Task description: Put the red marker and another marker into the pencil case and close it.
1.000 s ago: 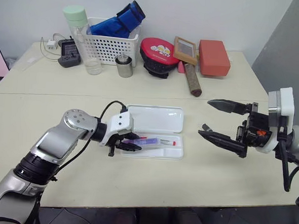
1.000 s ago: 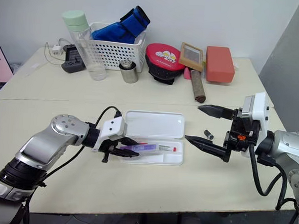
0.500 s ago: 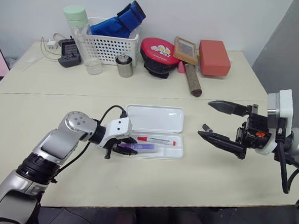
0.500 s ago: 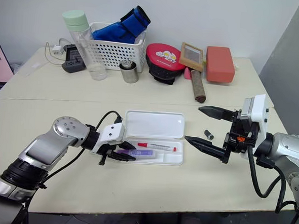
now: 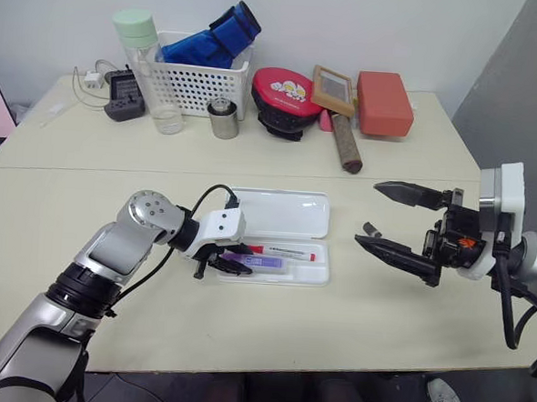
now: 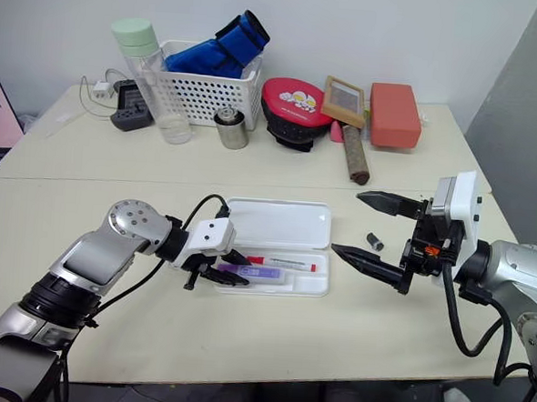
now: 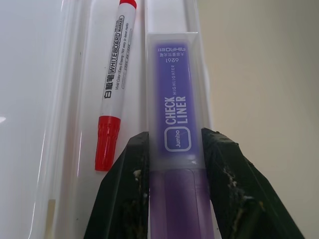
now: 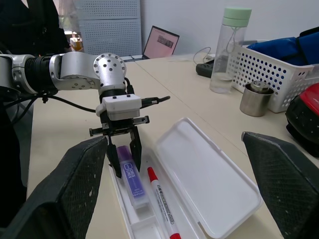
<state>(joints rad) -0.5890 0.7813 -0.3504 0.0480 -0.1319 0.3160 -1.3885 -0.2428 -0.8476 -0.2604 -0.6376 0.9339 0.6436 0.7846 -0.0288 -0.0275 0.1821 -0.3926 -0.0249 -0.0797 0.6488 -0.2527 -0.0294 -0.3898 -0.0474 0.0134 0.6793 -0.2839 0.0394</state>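
I have the left gripper (image 7: 172,164) clamped on the purple highlighter (image 7: 175,114), one black finger on each flat side near its rear end. The highlighter lies along the near tray of the pencil case (image 5: 311,275), lengthwise and parallel to the red marker (image 5: 281,252), which rests in the same tray just beside it, on the hinge side. From the wrist view I cannot tell whether the highlighter's body is fully seated on the tray floor or riding on the near wall. The case's lid half (image 5: 281,212) lies flat on the table (image 5: 242,327), hinged open away from me.

My right gripper (image 5: 392,219) hangs above the table to the right of the case, fingers spread wide with nothing between them. A tiny dark cylinder (image 5: 371,230) sits on the table below it; I leave it alone.

Handling, as I judge it: both markers are light, rigid and smooth plastic, so they will slide or roll with a nudge. The flat highlighter should stay put once I let go. The case looks thin and light, likely to skate across the table when I push on the lid. I would take the lid by its far long edge and fold it over, with the other gripper steadying the tray's end, and press near the latch side to snap it.
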